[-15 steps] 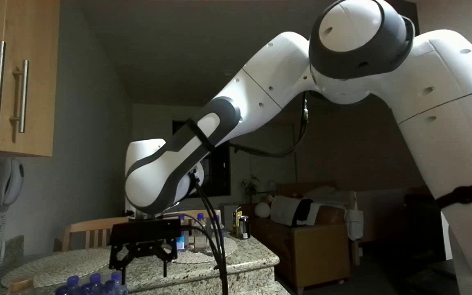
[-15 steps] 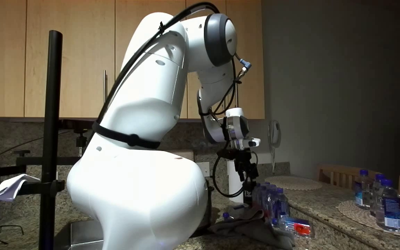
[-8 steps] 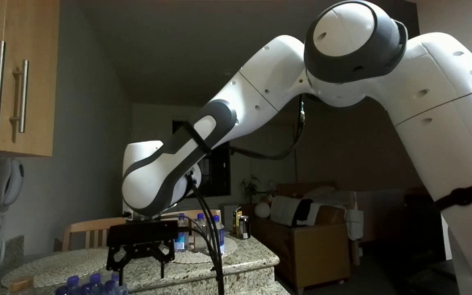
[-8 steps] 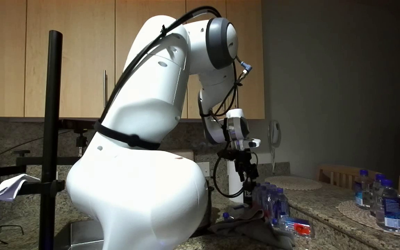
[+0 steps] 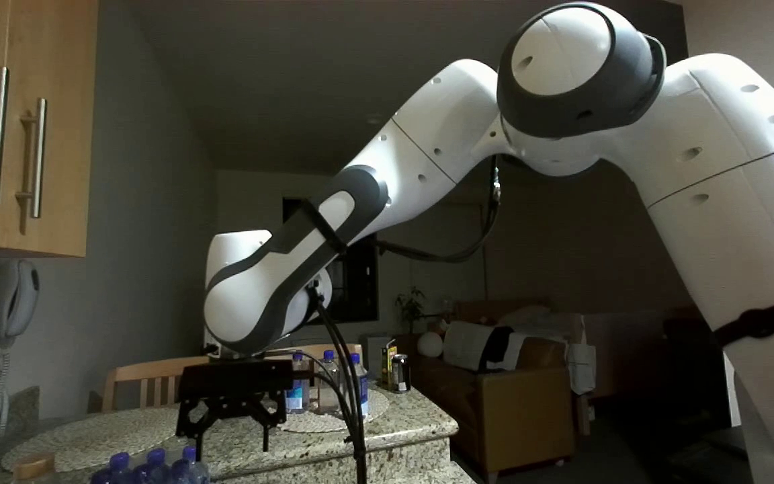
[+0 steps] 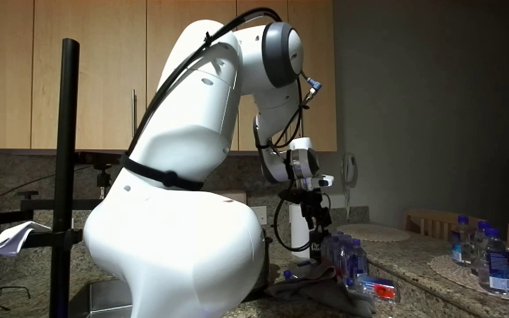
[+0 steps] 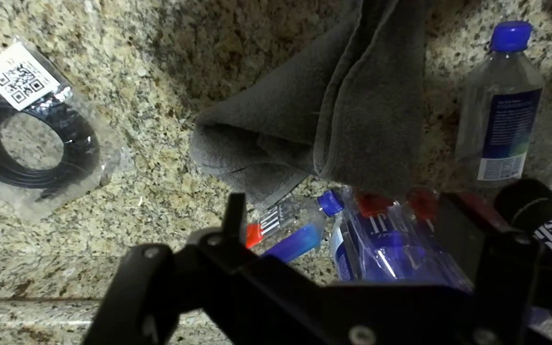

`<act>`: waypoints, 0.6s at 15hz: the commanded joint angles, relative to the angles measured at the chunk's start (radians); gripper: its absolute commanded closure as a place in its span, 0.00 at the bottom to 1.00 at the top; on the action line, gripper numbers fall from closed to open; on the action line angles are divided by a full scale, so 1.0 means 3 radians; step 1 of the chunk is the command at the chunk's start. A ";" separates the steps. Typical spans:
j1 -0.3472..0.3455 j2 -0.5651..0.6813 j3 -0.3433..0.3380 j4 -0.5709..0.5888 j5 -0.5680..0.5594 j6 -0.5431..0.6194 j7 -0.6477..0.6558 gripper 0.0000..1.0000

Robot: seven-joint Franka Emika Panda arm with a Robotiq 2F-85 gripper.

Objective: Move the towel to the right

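Note:
The grey towel (image 7: 372, 120) lies crumpled on the granite counter in the upper middle of the wrist view. It also shows in an exterior view (image 6: 320, 291), low and below the arm, partly cut by the arm's base. In the remaining exterior view it is out of view. My gripper (image 7: 346, 206) is open, with its two black fingers wide apart and no object between them. It hangs above the counter, over the bottles beside the towel, apart from the towel. The gripper shows in both exterior views (image 5: 232, 445) (image 6: 317, 222).
Packed water bottles (image 7: 396, 239) and a loose bottle (image 7: 295, 225) lie below the gripper, close to the towel. Another bottle (image 7: 501, 110) lies right of the towel, a bagged black coil (image 7: 31, 139) left. A raised counter (image 6: 396, 256) holds more bottles (image 6: 495, 265). A paper towel roll (image 6: 298, 229) stands behind.
The arm's elbow has lowered slightly over the last second. The wrist and gripper have shifted a little to the right in both exterior views since half a second ago. The towel has not moved.

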 commanded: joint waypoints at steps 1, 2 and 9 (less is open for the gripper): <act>-0.0022 0.0114 -0.0012 0.0069 0.0143 0.0197 -0.0273 0.00; -0.0026 0.0146 -0.0010 0.0086 0.0181 0.0222 -0.0331 0.00; -0.0281 0.0724 0.0090 0.0663 0.0916 0.0403 -0.1567 0.00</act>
